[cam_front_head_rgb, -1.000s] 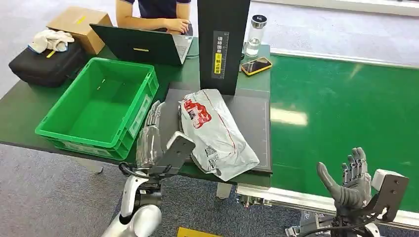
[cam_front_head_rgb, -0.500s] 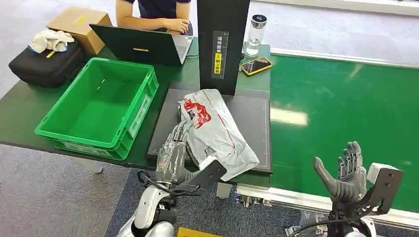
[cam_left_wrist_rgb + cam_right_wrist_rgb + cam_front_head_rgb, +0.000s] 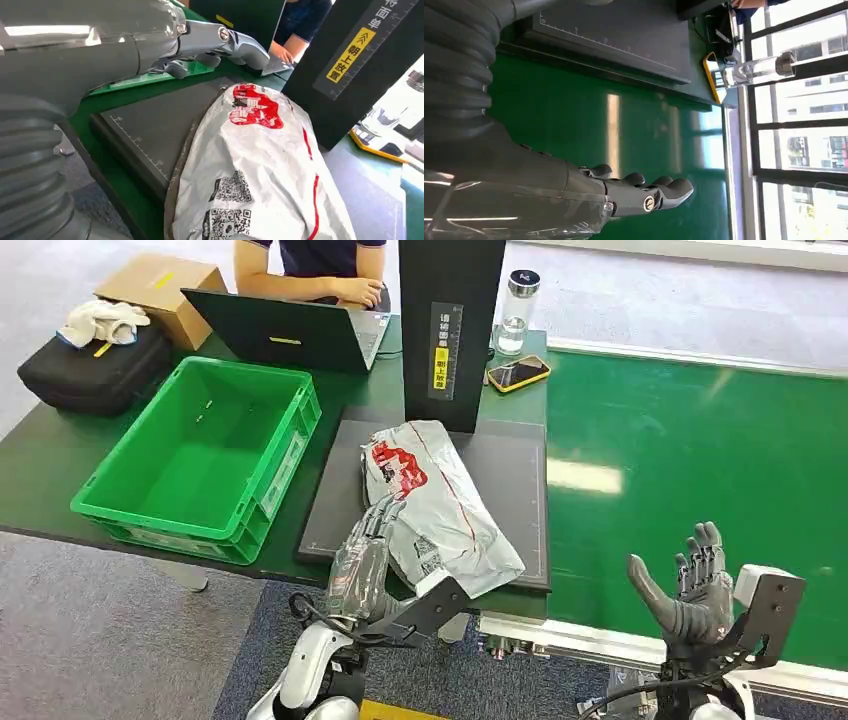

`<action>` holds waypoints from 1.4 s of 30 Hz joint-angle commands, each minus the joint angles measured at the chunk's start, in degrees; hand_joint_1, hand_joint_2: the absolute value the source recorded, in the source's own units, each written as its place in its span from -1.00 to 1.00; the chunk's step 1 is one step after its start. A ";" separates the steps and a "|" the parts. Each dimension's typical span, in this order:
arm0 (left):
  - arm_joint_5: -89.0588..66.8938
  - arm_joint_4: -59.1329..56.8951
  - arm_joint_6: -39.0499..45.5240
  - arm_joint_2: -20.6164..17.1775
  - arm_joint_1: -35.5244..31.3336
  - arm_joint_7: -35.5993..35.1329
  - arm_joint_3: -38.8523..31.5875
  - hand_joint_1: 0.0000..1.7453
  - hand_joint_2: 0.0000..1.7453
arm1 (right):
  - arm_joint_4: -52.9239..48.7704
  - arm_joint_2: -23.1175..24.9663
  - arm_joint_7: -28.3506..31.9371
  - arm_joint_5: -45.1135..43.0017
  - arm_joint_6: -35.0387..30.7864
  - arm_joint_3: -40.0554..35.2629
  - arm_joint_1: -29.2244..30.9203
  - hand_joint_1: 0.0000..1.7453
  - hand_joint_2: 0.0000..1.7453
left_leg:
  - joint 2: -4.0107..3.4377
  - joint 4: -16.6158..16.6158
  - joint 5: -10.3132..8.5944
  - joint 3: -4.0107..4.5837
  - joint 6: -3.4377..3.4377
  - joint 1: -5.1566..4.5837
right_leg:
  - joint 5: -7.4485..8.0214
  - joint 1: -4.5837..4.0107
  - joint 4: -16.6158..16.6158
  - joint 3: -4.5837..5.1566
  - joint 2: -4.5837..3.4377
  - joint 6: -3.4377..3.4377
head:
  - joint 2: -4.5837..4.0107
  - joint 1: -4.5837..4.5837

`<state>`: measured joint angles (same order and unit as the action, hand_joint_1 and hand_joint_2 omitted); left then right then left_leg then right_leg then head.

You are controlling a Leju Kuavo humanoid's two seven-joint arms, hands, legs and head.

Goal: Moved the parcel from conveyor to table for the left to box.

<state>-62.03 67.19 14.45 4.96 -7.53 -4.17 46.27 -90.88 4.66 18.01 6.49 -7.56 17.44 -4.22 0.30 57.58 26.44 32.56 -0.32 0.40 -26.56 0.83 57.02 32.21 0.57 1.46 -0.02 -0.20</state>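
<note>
Parcel (image 3: 437,510) lies on the dark mat on the tabletop (image 3: 60,455), off the conveyor.
Left robot hand (image 3: 366,545), open, hovers by its near left edge; next it must grip and lift into the green box (image 3: 203,452). Right robot hand (image 3: 694,585) is open, holding nothing.

glossy crinkled plastic parcel (image 3: 440,508), matt mat (image 3: 510,490)

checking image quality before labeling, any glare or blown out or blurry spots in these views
Head view: a bright window reflection streaks the conveyor belt; the rest is evenly lit and sharp. Left wrist view: the left hand carries a glare streak on its cover, while the parcel stays crisp enough to show its codes. Right wrist view: the windows are overexposed, and their light reflects off the belt.
</note>
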 commanded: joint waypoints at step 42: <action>4.18 -23.76 -2.18 8.90 -12.37 2.59 5.45 -1.00 1.00 | 6.16 -1.35 -0.16 -0.47 -1.95 -4.61 3.01 -1.00 1.00 | -0.10 -0.08 -0.01 -0.15 0.01 0.00 | 0.04 -0.01 -0.09 -0.12 -0.11 -0.06 | 0.00 0.00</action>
<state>-57.90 48.67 12.11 13.33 -18.69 -1.38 49.13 -88.19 4.61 17.81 6.40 -9.16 14.10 -2.83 0.30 57.58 26.42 32.55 -0.33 0.40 -26.54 0.83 57.02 32.22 0.57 1.46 -0.02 -0.20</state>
